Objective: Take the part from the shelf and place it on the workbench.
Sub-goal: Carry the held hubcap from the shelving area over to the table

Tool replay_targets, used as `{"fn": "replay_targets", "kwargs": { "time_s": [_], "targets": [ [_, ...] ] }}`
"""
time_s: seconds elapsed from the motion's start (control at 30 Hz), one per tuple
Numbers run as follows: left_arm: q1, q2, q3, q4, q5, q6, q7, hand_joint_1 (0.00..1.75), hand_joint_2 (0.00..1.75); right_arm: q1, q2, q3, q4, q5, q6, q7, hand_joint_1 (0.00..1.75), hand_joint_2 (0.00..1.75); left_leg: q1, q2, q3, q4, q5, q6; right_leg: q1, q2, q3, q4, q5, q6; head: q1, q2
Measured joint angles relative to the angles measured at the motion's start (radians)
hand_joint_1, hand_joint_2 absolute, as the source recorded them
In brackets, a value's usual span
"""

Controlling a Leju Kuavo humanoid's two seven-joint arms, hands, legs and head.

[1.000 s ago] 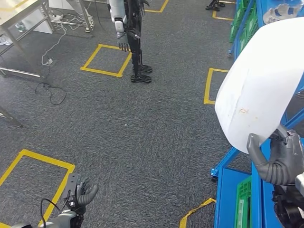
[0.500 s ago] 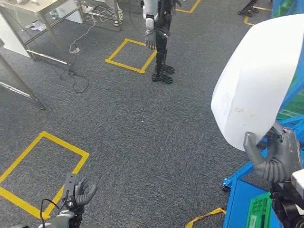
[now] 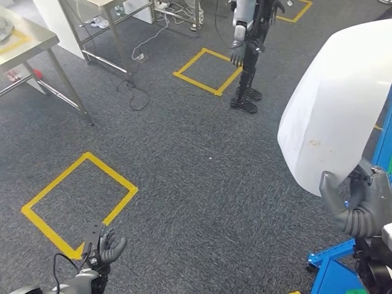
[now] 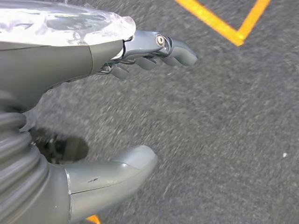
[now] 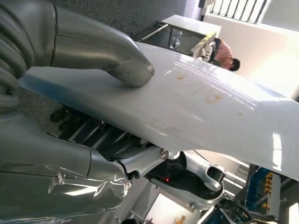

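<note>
Head view: grey carpet floor (image 3: 194, 177) with yellow taped squares (image 3: 79, 205). Large white part (image 3: 340, 104) held up at near right, gripped by right robot hand (image 3: 361, 205), thumb on its face, fingers beneath. Steel desk (image 3: 27, 43) stands far left, well apart from the part. Second robot (image 3: 247, 49) stands far centre. Left robot hand (image 3: 105, 248) near left, fingers apart, holding nothing.

Grey carpet floor (image 3: 185, 171) with yellow taped squares (image 3: 78, 205), steel tables (image 3: 27, 46) way off past the left hand (image 3: 104, 248).
</note>
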Motion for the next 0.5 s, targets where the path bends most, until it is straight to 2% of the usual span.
{"fn": "replay_targets", "kwargs": {
  "time_s": [0.03,0.1,0.13,0.17,0.2,0.23,0.27,0.3,0.33,0.37,0.4,0.43,0.47,0.5],
  "targets": [
    [0.004,0.001,0.000,0.000,0.004,-0.007,0.001,0.00,1.75,0.000,0.000,0.000,0.000,0.000,0.001,0.000,1.75,1.75,0.000,0.004,-0.002,0.001,0.000,-0.006,-0.001,-0.012,0.004,-0.008,0.001,-0.002,0.000,0.000],
    [0.005,0.005,0.000,0.000,0.005,-0.012,0.001,0.00,1.75,-0.001,0.002,0.000,0.000,0.000,0.002,-0.001,1.75,1.75,-0.004,0.049,-0.024,0.044,-0.029,-0.015,-0.006,-0.037,0.014,-0.023,0.006,-0.009,-0.006,0.000],
    [0.003,0.006,0.000,0.000,0.005,-0.014,0.000,0.00,1.75,-0.001,0.003,0.000,0.000,0.000,0.002,-0.001,1.75,1.75,-0.004,0.080,-0.050,0.098,-0.057,-0.018,-0.006,-0.050,0.018,-0.026,0.007,-0.011,-0.010,0.000],
    [0.002,0.008,0.000,0.000,0.005,-0.014,0.000,0.00,1.75,0.000,0.004,0.000,0.000,0.000,0.003,-0.001,1.75,1.75,-0.002,0.101,-0.087,0.167,-0.089,-0.022,-0.005,-0.062,0.018,-0.027,0.006,-0.014,-0.014,0.000],
    [0.001,0.008,0.000,0.000,0.005,-0.014,0.000,0.00,1.75,0.001,0.004,0.000,0.001,0.000,0.003,-0.001,1.75,1.75,0.001,0.110,-0.124,0.236,-0.113,-0.027,-0.004,-0.076,0.018,-0.027,0.005,-0.015,-0.016,0.000],
    [0.003,0.008,0.000,0.000,0.005,-0.015,0.000,0.00,1.75,0.001,0.004,0.000,0.002,0.000,0.003,0.000,1.75,1.75,0.004,0.114,-0.149,0.280,-0.122,-0.031,-0.003,-0.088,0.018,-0.026,0.003,-0.015,-0.017,0.000],
    [0.004,0.008,0.000,0.000,0.005,-0.015,0.001,0.00,1.75,0.001,0.004,0.000,0.003,0.000,0.004,0.000,1.75,1.75,0.006,0.116,-0.156,0.287,-0.112,-0.034,-0.004,-0.100,0.019,-0.026,0.001,-0.014,-0.017,0.000],
    [0.005,0.008,0.000,0.000,0.005,-0.015,0.001,0.00,1.75,0.001,0.004,0.000,0.004,0.000,0.004,0.000,1.75,1.75,0.008,0.120,-0.140,0.252,-0.085,-0.036,-0.005,-0.110,0.021,-0.025,-0.001,-0.012,-0.019,0.000],
    [0.005,0.009,0.000,0.000,0.005,-0.014,0.000,0.00,1.75,0.001,0.004,0.000,0.004,0.001,0.004,0.000,1.75,1.75,0.010,0.131,-0.105,0.182,-0.047,-0.038,-0.005,-0.120,0.023,-0.023,-0.005,-0.009,-0.020,0.000],
    [0.003,0.009,0.000,0.000,0.003,-0.014,-0.001,0.00,1.75,0.000,0.004,0.000,0.004,0.001,0.004,0.000,1.75,1.75,0.008,0.151,-0.066,0.107,-0.018,-0.037,-0.004,-0.130,0.025,-0.021,-0.009,-0.003,-0.023,0.000],
    [0.002,0.010,0.000,0.000,0.001,-0.015,-0.002,0.00,1.75,-0.001,0.004,0.000,0.003,0.002,0.004,0.001,1.75,1.75,0.006,0.164,-0.036,0.048,0.002,-0.032,-0.002,-0.138,0.027,-0.019,-0.014,0.002,-0.024,0.000],
    [0.001,0.010,0.000,0.000,-0.002,-0.015,-0.003,0.00,1.75,-0.002,0.004,0.000,0.003,0.003,0.006,0.001,1.75,1.75,0.003,0.172,-0.018,0.012,0.010,-0.026,0.001,-0.146,0.029,-0.017,-0.018,0.008,-0.023,0.000],
    [0.000,0.009,0.000,0.000,-0.006,-0.015,-0.004,0.00,1.75,-0.003,0.004,0.000,0.003,0.005,0.007,0.001,1.75,1.75,0.000,0.171,-0.014,0.002,0.007,-0.018,0.004,-0.152,0.032,-0.017,-0.022,0.013,-0.021,0.000],
    [0.001,0.010,0.000,0.000,-0.009,-0.015,-0.005,0.00,1.75,-0.004,0.004,0.000,0.003,0.006,0.008,0.002,1.75,1.75,-0.001,0.159,-0.015,0.003,0.007,-0.011,0.005,-0.159,0.035,-0.017,-0.024,0.017,-0.018,0.000]
  ]
}}
